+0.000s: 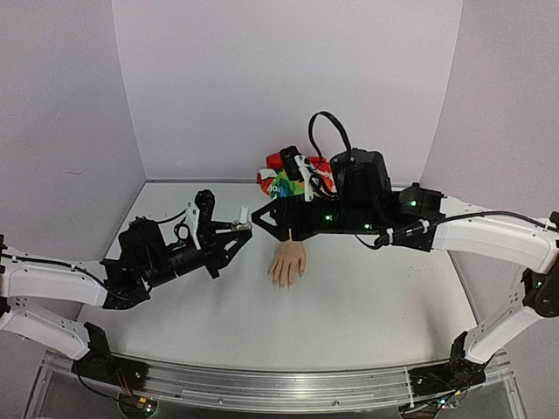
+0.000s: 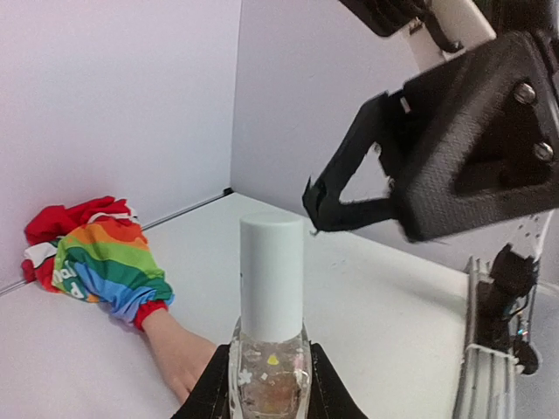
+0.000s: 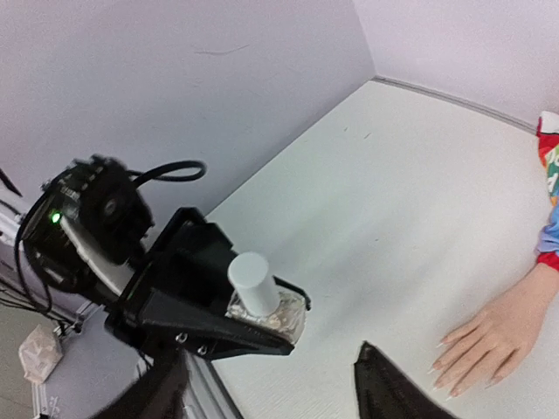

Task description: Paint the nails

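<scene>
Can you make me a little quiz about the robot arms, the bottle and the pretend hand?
1. True or false: the left gripper holds the bottle.
2. Pick one. The right gripper is: A) open, B) shut on the cap.
3. Fill in: the hand wears a ____-striped sleeve.

Key: 1 true. 2 A. 3 rainbow.
</scene>
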`<act>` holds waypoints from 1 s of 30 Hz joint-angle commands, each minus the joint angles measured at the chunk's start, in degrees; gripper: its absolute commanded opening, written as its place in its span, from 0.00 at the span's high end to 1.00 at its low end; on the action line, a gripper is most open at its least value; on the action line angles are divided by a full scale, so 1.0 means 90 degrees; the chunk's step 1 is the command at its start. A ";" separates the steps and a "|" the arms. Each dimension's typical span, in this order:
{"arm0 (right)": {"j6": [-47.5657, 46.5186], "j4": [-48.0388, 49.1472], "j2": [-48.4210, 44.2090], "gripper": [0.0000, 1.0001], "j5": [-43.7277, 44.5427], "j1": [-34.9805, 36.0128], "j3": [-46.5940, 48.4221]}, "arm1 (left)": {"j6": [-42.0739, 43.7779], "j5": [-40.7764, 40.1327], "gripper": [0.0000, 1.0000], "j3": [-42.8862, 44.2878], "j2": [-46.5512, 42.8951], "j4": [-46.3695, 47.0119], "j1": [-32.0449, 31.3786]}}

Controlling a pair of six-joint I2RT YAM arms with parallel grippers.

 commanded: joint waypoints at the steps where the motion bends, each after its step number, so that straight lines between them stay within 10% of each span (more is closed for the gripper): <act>1: 0.1060 0.0014 0.0320 0.58 0.0864 0.0034 0.0365 | 0.0885 -0.1841 1.00 0.0212 0.0424 0.0876 -0.0432; 12: 0.1033 -0.0607 0.1122 0.52 0.1470 0.0117 0.1230 | 0.0942 -0.2163 1.00 0.0452 0.0896 0.1146 -0.0705; 22: 0.0349 -0.0595 0.1327 0.88 0.1043 0.0163 0.1448 | 0.0260 -0.2190 1.00 0.0652 0.0779 0.0614 -0.0756; 26: -0.0891 -0.0389 0.1075 1.00 -0.0380 0.0144 0.1099 | -0.0226 -0.0882 1.00 0.0678 0.0406 0.0257 -0.0658; 30: -0.3094 -0.0344 0.0673 1.00 -0.4369 0.0133 0.0557 | -0.1436 0.2506 1.00 0.0432 0.0095 0.0551 0.0226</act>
